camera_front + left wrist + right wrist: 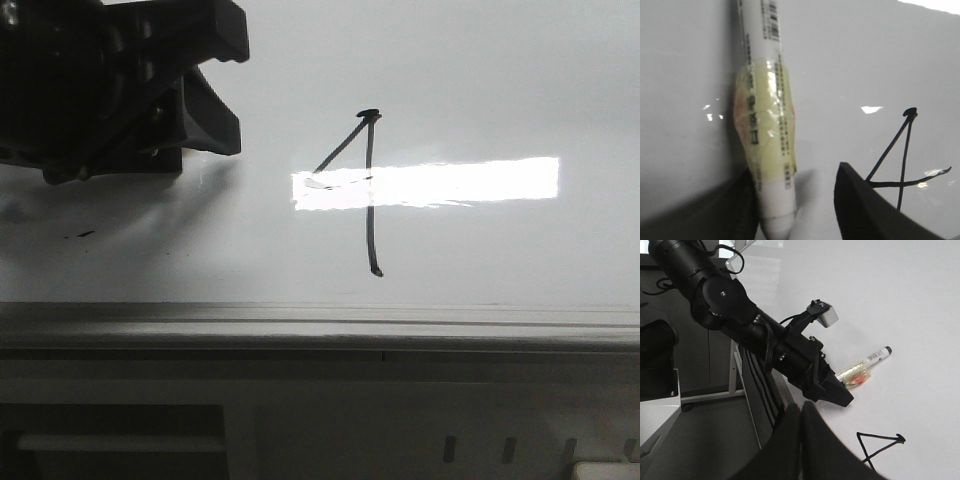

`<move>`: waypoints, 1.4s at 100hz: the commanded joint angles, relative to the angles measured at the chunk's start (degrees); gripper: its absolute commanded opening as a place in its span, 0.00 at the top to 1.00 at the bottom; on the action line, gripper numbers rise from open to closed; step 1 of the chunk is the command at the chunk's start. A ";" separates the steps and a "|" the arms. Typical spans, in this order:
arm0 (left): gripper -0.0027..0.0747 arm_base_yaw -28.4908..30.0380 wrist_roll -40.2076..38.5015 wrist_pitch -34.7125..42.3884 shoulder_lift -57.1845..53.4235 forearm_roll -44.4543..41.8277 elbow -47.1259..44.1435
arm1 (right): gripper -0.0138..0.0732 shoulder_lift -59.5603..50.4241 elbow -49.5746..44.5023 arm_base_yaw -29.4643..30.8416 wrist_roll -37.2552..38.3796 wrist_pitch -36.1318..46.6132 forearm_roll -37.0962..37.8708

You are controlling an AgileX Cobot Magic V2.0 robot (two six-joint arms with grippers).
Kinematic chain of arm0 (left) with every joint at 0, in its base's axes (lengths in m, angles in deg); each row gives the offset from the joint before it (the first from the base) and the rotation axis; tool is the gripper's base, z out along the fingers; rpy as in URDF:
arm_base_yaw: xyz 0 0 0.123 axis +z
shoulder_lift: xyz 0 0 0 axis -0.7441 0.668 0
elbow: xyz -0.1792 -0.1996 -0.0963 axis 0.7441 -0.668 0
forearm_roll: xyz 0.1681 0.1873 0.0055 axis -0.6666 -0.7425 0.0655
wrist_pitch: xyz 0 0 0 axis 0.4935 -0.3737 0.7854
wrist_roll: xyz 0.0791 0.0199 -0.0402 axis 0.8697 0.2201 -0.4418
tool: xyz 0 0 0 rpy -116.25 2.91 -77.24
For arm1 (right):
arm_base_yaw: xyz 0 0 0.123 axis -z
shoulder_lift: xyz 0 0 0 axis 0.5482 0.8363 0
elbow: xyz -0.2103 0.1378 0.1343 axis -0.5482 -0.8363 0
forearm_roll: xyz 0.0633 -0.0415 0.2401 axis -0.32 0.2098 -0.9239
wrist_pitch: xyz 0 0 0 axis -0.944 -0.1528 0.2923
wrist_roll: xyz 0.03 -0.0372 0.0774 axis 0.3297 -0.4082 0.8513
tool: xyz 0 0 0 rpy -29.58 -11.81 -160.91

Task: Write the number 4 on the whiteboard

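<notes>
Judging progress: writing looks finished; nothing plainly left.
4 (362,190): diagonal, bar and long vertical drawn on the whiteboard (500,80), mid-board, bar partly lost in glare.
Marker (765,125): lying flat on the board between the left gripper's (805,200) spread fingers, seemingly released.
Left gripper: open, holding nothing, off beside the 4.
Right gripper (801,430): fingers pressed together, empty.

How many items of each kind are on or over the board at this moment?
Whiteboards: 1, the whiteboard
Markers: 1, a tape-wrapped marker
Drawn figures: 1, the number 4
Grippers: 2, left gripper, right gripper
Total: 5
</notes>
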 commanded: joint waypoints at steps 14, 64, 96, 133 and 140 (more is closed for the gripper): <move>0.35 0.68 -0.22 3.82 1.27 2.99 -0.25 | 0.90 0.01 2.08 0.46 0.17 3.13 -0.06; 0.23 0.68 2.45 3.50 -8.02 2.99 -0.25 | 0.90 0.01 2.08 0.46 0.17 3.24 0.16; 0.24 0.68 8.13 3.84 -16.22 2.99 -0.36 | 0.90 -0.62 -1.16 0.46 0.17 7.42 0.02; 0.74 0.68 11.16 1.88 -19.47 2.86 -0.36 | 0.90 -1.82 -4.23 0.46 0.17 8.04 -0.45; 0.90 0.68 16.16 0.08 -22.49 2.86 -0.36 | 0.90 -3.52 -5.24 0.46 0.17 8.20 0.15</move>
